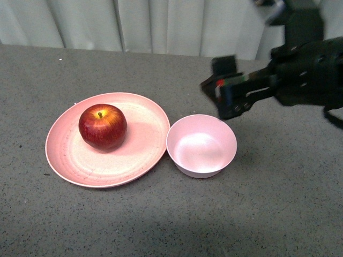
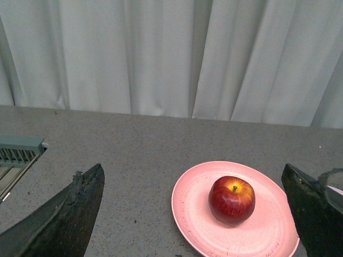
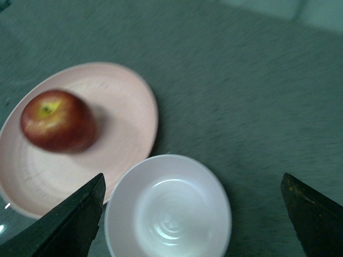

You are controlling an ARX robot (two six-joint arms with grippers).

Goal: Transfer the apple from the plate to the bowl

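Note:
The dark-red apple (image 1: 103, 126) sits on the left part of the salmon-pink plate (image 1: 144, 144), stem up. The empty pale pink bowl (image 1: 201, 145) stands touching the plate's right edge. My right gripper (image 1: 221, 92) is open and empty, hovering above and just behind the bowl. The right wrist view shows the bowl (image 3: 168, 210) between the open fingers (image 3: 69, 222), with the apple (image 3: 57, 120) and plate (image 3: 123, 112) beyond. My left gripper (image 2: 195, 214) is open and empty; its view shows the apple (image 2: 231, 199) on the plate (image 2: 193, 206). The left arm is out of the front view.
A grey speckled tabletop (image 1: 161, 225) carries everything. White curtains (image 1: 150, 24) hang along the far edge. A grey slotted object (image 2: 19, 152) sits at the edge of the left wrist view.

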